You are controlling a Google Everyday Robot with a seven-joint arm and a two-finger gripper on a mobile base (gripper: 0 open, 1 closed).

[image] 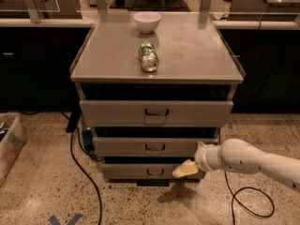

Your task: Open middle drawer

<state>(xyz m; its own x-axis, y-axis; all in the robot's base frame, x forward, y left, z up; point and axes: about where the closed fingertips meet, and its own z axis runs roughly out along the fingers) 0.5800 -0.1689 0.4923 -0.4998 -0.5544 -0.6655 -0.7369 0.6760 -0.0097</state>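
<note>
Grey metal cabinet dead centre on a speckled stone floor, three drawers stacked down its front. Up top, the counter carries two things: a white bowl near the back edge, and just in front of it a green can lying on its side, open end facing us.

And here's the white arm, reaching in low from the right edge, angled toward the cabinet's lower right corner.

Drawers now. The top drawer has the tallest front. The middle drawer sits right under it, a shallow plain front with a dark gap above; how far out it stands, I can't tell. The bottom drawer is the shortest, down by the floor.

A black cable snakes across the floor on the left.

The claw, pale yellow, is low, in front of the bottom drawer's right end. Open or closed? I cannot tell. It's below and to the right of the middle drawer's small dark loop handle, clearly apart from it.
</note>
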